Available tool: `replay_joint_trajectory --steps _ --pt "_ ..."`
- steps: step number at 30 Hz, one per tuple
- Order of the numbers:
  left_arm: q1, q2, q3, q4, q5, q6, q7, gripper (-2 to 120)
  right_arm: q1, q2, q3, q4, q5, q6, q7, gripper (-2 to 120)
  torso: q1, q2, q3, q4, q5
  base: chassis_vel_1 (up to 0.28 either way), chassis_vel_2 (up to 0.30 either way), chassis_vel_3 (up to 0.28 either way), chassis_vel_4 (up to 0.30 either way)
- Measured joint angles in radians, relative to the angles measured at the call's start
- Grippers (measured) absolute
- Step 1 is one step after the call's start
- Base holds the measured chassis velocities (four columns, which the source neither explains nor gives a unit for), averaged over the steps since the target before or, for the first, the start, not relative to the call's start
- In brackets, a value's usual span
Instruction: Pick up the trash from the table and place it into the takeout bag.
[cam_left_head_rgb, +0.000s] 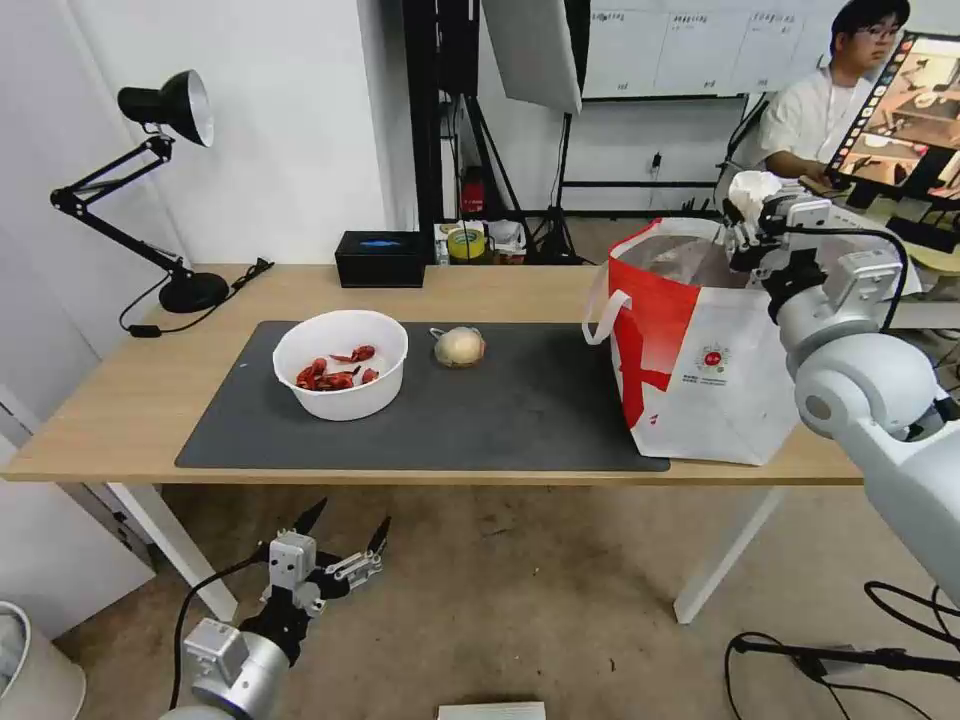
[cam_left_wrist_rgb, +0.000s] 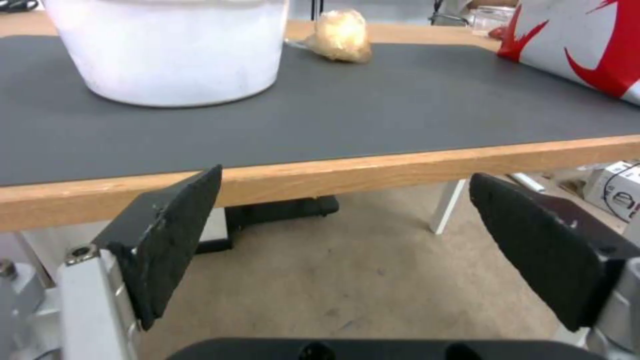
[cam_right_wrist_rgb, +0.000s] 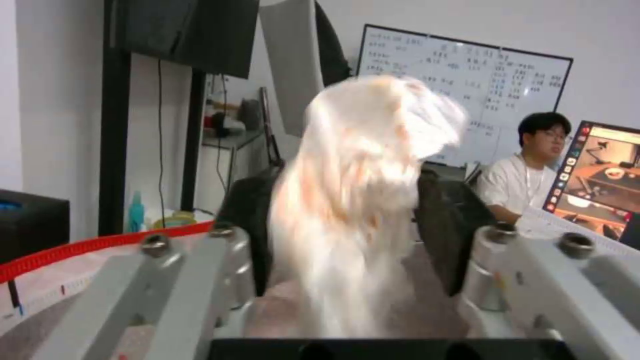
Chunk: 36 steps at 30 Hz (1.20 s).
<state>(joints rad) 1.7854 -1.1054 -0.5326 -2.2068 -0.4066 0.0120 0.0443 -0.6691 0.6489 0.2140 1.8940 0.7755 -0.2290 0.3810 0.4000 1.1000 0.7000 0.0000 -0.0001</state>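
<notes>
My right gripper (cam_left_head_rgb: 748, 228) hangs over the open top of the takeout bag (cam_left_head_rgb: 710, 380) at the table's right end, opening to release a crumpled white tissue (cam_left_head_rgb: 752, 188). In the right wrist view the tissue (cam_right_wrist_rgb: 360, 165) is blurred between the dark fingers, and the bag's red rim (cam_right_wrist_rgb: 100, 245) lies below. A white bowl of red shells (cam_left_head_rgb: 340, 365) and a tan round lump (cam_left_head_rgb: 459, 347) rest on the dark grey mat (cam_left_head_rgb: 520, 410). My left gripper (cam_left_head_rgb: 340, 535) is open, in front of the table (cam_left_head_rgb: 120, 400), at about the height of its top. From the left wrist, the bowl (cam_left_wrist_rgb: 167, 50) and lump (cam_left_wrist_rgb: 341, 35) lie beyond the open gripper (cam_left_wrist_rgb: 345, 176).
A black desk lamp (cam_left_head_rgb: 165, 110) stands at the table's back left and a black box (cam_left_head_rgb: 380, 258) at the back edge. A white bin (cam_left_head_rgb: 30, 670) sits on the floor at the left. Cables lie on the floor at the right.
</notes>
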Motion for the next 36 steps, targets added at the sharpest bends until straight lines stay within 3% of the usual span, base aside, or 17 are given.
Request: replay_joint_trajectory --steps 3,13,18,25,36 --pt "0.003 0.001 -0.004 -0.003 -0.001 0.0 0.0 100 -0.021 -0.002 0.014 0.007 0.0 -0.004 0.0 66 0.0 0.0 0.0 0.0 0.0 0.0 0.0 0.0 0.0" --pt "0.005 0.002 -0.006 -0.01 -0.001 0.0 0.0 100 -0.08 -0.011 0.051 0.032 0.008 -0.006 -0.002 98 0.0 0.0 0.0 0.0 0.0001 0.0 0.0 0.0 0.0" --pt "0.005 0.002 -0.007 -0.014 -0.001 0.0 0.0 100 -0.088 -0.014 0.059 0.044 0.016 -0.005 -0.003 100 0.0 0.0 0.0 -0.0001 0.0001 0.0 0.0 0.0 0.0" --pt "0.008 -0.002 -0.012 -0.016 -0.001 0.0 0.0 100 -0.113 -0.031 0.077 0.15 0.132 0.05 -0.072 100 0.0 0.0 0.0 0.0 0.0 0.0 0.0 0.0 0.0" --pt "0.006 -0.006 -0.016 -0.022 -0.001 0.0 0.0 100 -0.329 -0.054 0.112 0.351 0.166 0.103 -0.201 100 0.0 0.0 0.0 -0.0001 0.0 0.0 0.0 0.0 0.0"
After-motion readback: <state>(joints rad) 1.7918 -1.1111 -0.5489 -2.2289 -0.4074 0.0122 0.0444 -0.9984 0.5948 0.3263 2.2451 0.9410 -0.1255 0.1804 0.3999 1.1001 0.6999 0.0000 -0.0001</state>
